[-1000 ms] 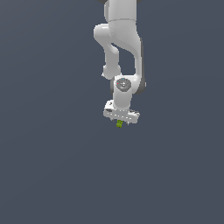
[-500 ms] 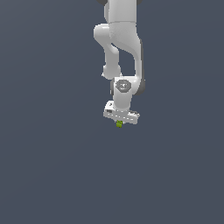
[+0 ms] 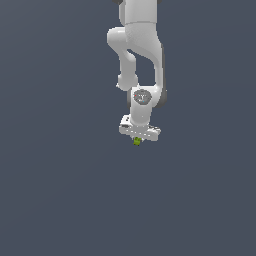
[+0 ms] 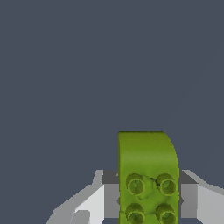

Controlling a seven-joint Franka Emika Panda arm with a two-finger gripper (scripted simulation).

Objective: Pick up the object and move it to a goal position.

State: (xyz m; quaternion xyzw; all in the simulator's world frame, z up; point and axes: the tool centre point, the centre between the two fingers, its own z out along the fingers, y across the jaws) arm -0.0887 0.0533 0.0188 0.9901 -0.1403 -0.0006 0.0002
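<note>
One white robot arm [image 3: 141, 55] hangs down the middle of the exterior view against a plain dark grey-blue surface [image 3: 55, 190]. At its lower end the gripper [image 3: 137, 140] holds a tiny yellow-green block [image 3: 137, 141], which peeps out just below the white hand. In the wrist view the left finger [image 4: 94, 203] comes first, then the block [image 4: 148, 175], then the right finger [image 4: 205, 201]: the fingers are closed on the block, pressing it from both sides. The block shows four round studs and one rounded corner. No brand, label or writing can be read on the arm, the block or the surface.
</note>
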